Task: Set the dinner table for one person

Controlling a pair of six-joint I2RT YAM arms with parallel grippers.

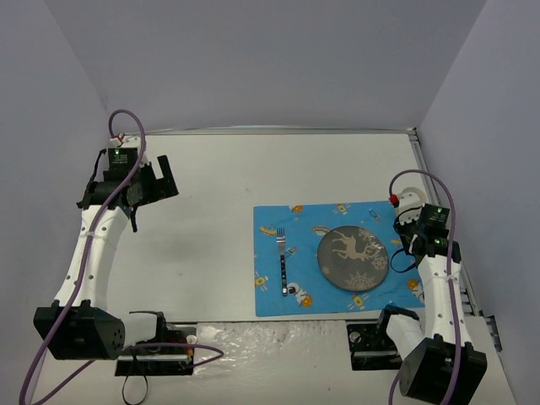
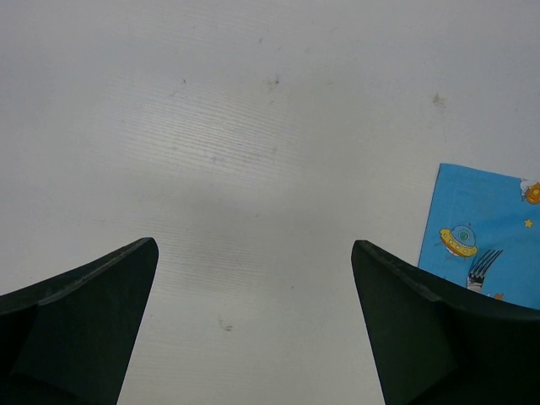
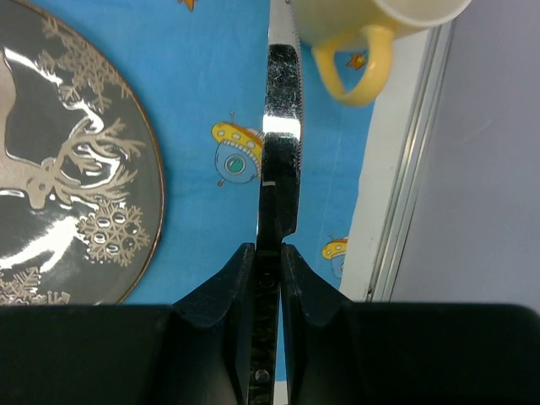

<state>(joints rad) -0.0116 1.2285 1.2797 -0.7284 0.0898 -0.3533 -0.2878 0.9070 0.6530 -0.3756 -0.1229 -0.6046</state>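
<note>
Right end effector (image 3: 268, 255) clamps knife (image 3: 280, 135) above dinner table (image 1: 211, 186).

placemat (image 1: 268, 245): blue cartoon cloth; I see it right of centre, overhead view
plate (image 1: 353, 256): dark, reindeer print, on the placemat
fork (image 1: 283, 261): on the placemat, left of plate, tines toward frame top
knife (image 3: 280, 126): serrated blade above placemat, centre of right wrist view
mug (image 3: 371, 34): pale yellow, upper right, same view
</note>
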